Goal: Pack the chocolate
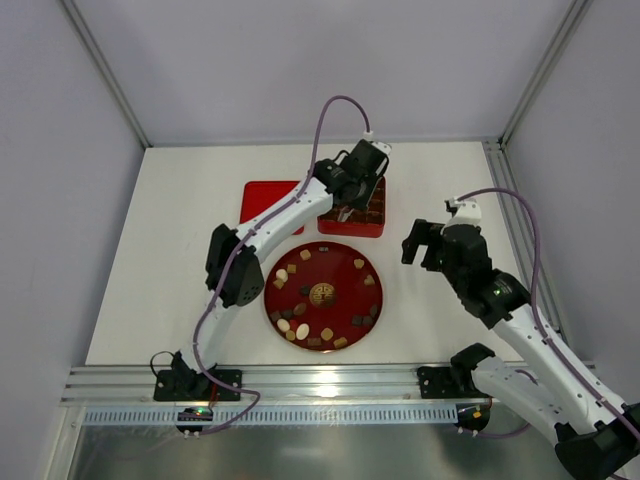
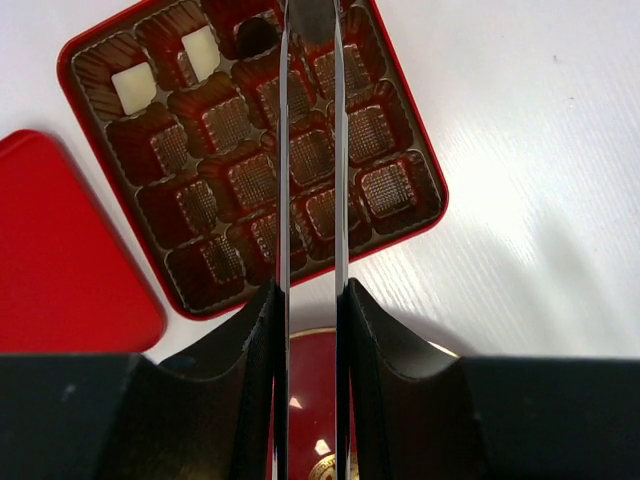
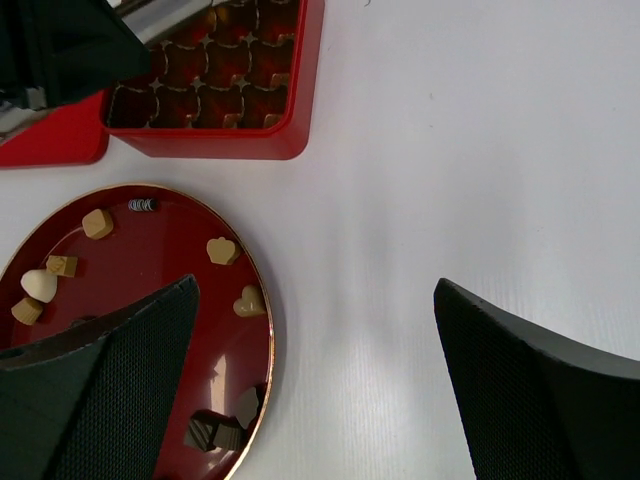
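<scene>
Placing step, I judge: left gripper (image 2: pixel 311 20) over far red box (image 2: pixel 388 188), blades narrowly apart, load unclear; right gripper (image 3: pixel 315 380) gaping, empty; chocolate (image 1: pixel 301 330) mostly on near plate (image 1: pixel 335 270); next needs an empty compartment.

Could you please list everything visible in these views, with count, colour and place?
chocolate on plate: roughly twenty, dark brown, tan and cream, scattered around the plate
chocolate in box: three seen, two cream squares and one dark round, along one edge
box: one, red with a brown grid, behind the plate
lid: one, red, flat beside the box
plate: one, red with a gold emblem, table centre
table: one, white
left pincer: one, slim metal fingers, over the box, grip unclear
right pincer: one, black, open, empty, right of the plate
</scene>
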Controlling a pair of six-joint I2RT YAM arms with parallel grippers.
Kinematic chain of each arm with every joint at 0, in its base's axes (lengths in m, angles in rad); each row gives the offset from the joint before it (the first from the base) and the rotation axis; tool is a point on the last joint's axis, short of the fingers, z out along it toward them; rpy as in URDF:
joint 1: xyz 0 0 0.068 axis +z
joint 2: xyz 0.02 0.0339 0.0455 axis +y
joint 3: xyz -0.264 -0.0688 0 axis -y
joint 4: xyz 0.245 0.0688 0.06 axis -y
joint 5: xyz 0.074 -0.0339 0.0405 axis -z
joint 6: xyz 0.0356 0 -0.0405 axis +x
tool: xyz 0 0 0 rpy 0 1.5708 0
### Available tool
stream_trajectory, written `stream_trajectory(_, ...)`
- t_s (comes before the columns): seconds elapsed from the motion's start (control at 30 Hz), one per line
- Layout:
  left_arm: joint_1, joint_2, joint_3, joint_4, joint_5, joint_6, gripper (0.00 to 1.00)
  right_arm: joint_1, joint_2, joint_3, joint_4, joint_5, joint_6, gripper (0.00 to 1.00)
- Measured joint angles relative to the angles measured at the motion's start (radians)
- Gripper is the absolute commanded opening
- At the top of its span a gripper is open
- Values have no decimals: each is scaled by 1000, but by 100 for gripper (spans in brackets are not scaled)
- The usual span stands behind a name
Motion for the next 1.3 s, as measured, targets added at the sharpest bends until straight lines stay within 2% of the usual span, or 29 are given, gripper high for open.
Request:
stream_trajectory(0.27, 0, 48, 5, 43, -4, 18, 29, -4, -50, 39, -36, 17, -15, 100)
stream_trajectory(0.9, 7, 104, 51, 80, -11, 41, 31, -4, -52, 41, -74, 18, -21, 100)
stream_trajectory(1.3, 8, 113, 51, 84, -11, 41, 38, -4, -52, 41, -74, 20, -22, 100)
